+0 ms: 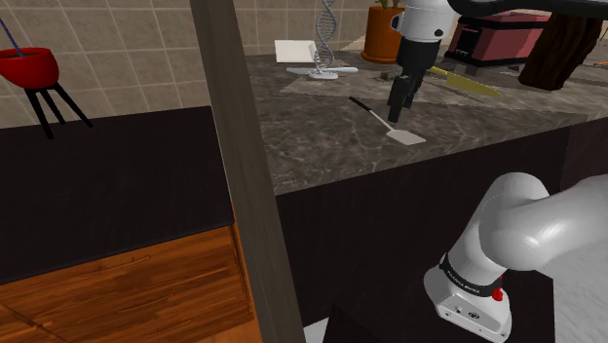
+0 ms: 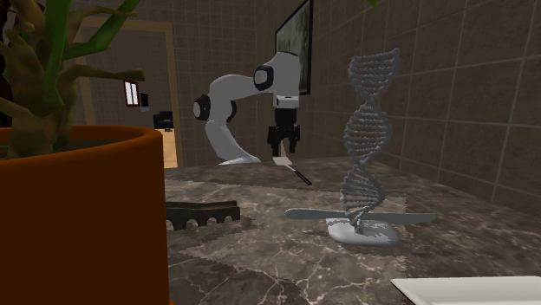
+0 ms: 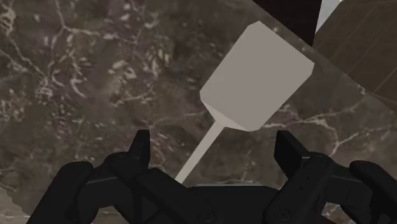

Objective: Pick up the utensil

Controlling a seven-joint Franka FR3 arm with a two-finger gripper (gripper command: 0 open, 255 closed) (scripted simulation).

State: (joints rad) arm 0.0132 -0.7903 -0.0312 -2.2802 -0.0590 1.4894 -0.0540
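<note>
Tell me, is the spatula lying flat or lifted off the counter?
Lying flat: the spatula rests on the marble counter; the open tool straddles its shaft without touching.

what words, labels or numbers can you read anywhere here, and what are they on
None can be read.
Faint white marks on the dark band of the arm's lower link: too small to read.
The spatula, DNA model and orange pot carry no writing.

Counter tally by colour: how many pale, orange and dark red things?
Pale: 3 (spatula, helix, slab)
Orange: 1 (pot)
Dark red: 1 (appliance)
Total: 5
</note>
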